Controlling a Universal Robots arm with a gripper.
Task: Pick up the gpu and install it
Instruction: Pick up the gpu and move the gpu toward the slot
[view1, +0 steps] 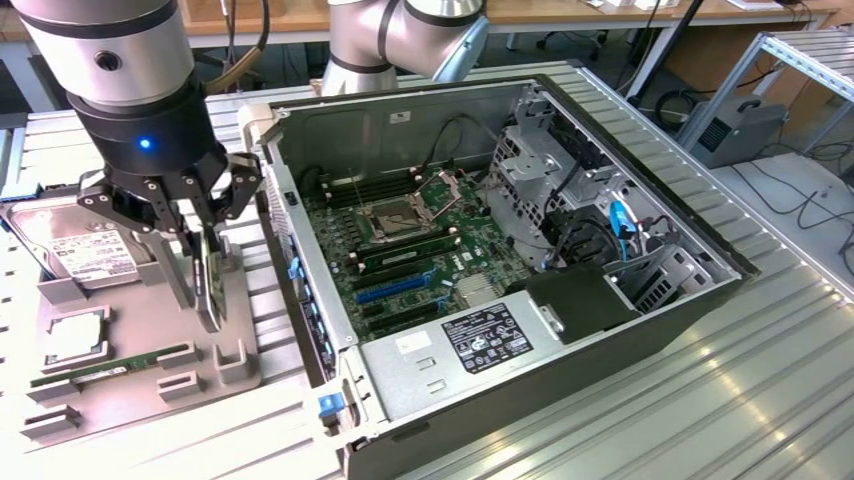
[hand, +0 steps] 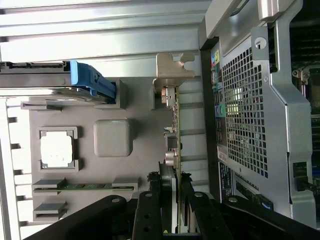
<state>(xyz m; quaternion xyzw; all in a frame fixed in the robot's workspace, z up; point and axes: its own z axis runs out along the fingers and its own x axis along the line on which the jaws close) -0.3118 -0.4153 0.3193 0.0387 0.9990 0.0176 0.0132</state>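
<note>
The gpu (view1: 208, 285) is a thin dark card standing on edge over the grey parts tray (view1: 147, 400), just off the open computer case's (view1: 627, 300) side at the exterior view's left. My gripper (view1: 187, 235) comes down on it from above, with a finger on each face of the card. In the wrist view the gpu (hand: 173, 127) is seen edge-on, its silvery bracket (hand: 172, 72) at the far end, and my gripper (hand: 172, 200) is shut on it, fingers (hand: 150, 205) pressed to its sides. Whether the card's lower edge rests in the tray I cannot tell.
On the tray lie a hard drive (view1: 83, 255) with a blue clip (hand: 90, 82), a CPU (view1: 74, 345) and a green RAM stick (view1: 114, 368). The case's perforated rear wall (hand: 245, 115) stands close beside the card. Blue slots (view1: 400, 288) show on the motherboard.
</note>
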